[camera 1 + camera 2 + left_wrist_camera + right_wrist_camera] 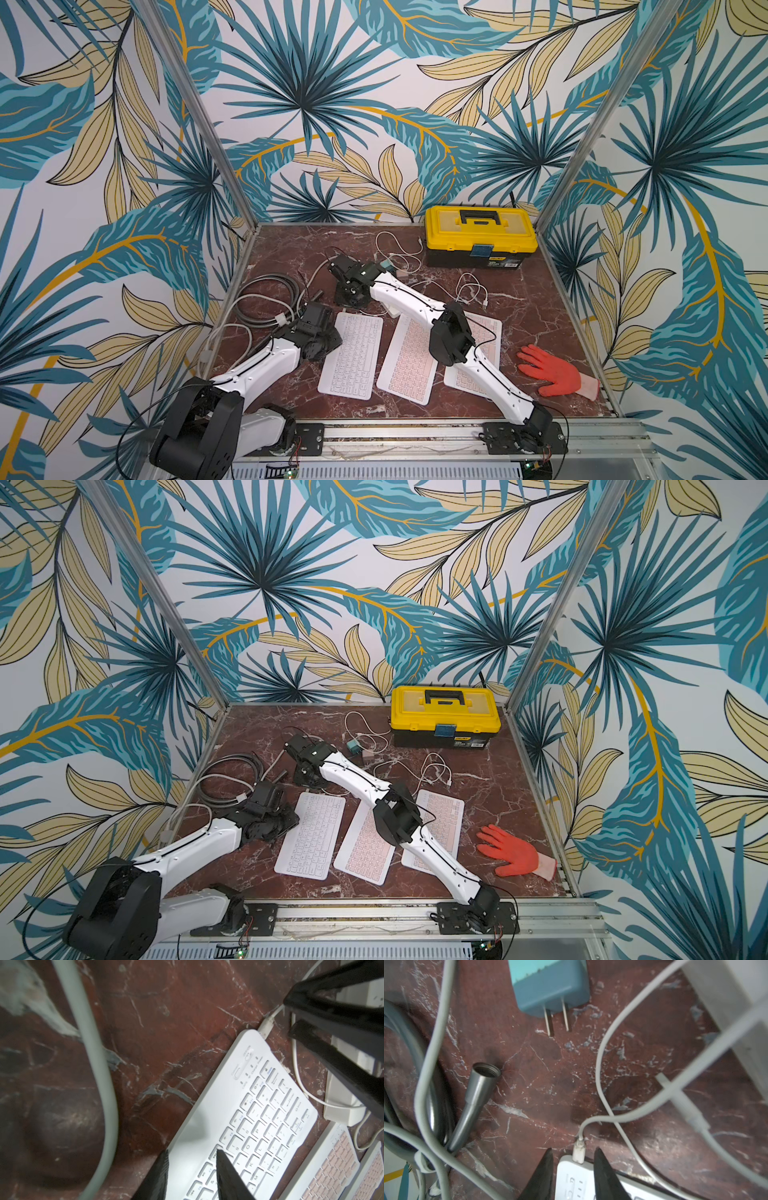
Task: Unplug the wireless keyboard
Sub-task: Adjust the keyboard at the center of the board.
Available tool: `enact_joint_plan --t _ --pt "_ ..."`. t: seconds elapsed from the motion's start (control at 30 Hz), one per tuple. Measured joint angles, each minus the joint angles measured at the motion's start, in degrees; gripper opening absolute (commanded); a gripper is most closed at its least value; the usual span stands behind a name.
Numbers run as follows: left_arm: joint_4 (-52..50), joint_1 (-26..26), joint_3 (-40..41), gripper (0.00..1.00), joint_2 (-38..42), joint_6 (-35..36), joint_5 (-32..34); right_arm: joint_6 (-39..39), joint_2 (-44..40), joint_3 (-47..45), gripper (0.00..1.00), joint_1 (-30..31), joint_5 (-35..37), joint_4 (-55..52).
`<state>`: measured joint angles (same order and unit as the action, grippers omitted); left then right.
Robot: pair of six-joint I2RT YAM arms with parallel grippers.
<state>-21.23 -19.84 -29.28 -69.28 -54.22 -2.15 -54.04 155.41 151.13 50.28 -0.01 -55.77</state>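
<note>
Leftmost of three keyboards in both top views is the white wireless keyboard [353, 357] [311, 837]. A white plug [578, 1152] [266, 1026] sits in its far corner, and a thin white cable [600, 1076] runs off from it. My right gripper [574, 1150] [348, 305] is open, with its two fingertips on either side of the plug and not touching it. My left gripper [191, 1150] [336, 343] holds the keyboard's left long edge. One finger is against the rim and the other is down on the keys.
Two pink-keyed keyboards [409, 357] [486, 328] lie to the right, partly under the right arm. A yellow toolbox [480, 237] stands at the back and an orange glove [548, 370] lies right. Grey hose coils [266, 295], a metal nozzle [475, 1101], a teal charger [550, 987] and loose cables crowd the plug.
</note>
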Motion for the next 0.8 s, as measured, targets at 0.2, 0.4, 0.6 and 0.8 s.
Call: enact_joint_plan --t 0.2,0.4,0.6,0.8 --pt "0.26 0.00 1.20 0.42 1.49 0.00 0.04 0.48 1.36 0.37 0.33 0.74 0.87 -0.35" --pt "0.15 0.00 2.16 0.43 3.78 -0.04 0.87 2.69 2.49 2.54 0.26 1.60 3.04 -2.58" --pt "0.22 0.00 2.16 0.43 5.03 0.02 1.79 4.37 2.67 3.19 0.24 1.79 5.18 -5.77" --pt "0.24 0.00 2.16 0.45 4.98 0.26 3.06 4.31 -0.85 -2.86 0.24 1.36 6.49 -7.21"
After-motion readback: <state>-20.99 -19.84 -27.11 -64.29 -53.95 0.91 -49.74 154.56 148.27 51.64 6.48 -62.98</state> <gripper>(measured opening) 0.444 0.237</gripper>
